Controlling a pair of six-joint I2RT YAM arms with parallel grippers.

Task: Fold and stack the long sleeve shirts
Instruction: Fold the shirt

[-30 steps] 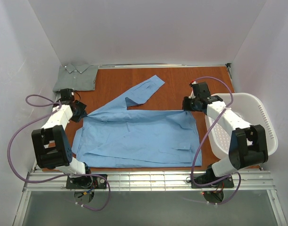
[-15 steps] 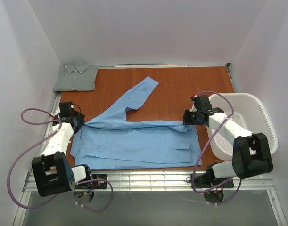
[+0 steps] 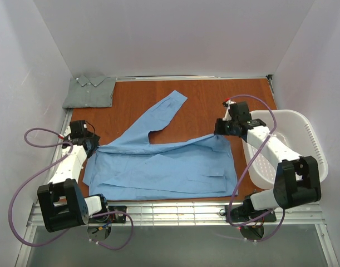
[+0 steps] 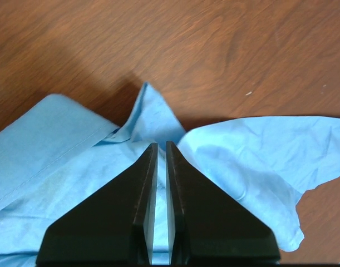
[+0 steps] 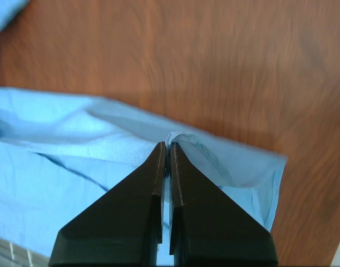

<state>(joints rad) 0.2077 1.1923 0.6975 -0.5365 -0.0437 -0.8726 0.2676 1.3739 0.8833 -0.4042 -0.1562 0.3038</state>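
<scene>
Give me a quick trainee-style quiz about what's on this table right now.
1. True or false: the grey-green shirt lies folded at the table's far left corner.
2. What is the right end effector pinching? A: the grey-green shirt. B: the light blue shirt. C: nothing.
3. What stands at the table's right edge, beside the right arm?

Key: 1 true. 2 B. 3 the white laundry basket.
</scene>
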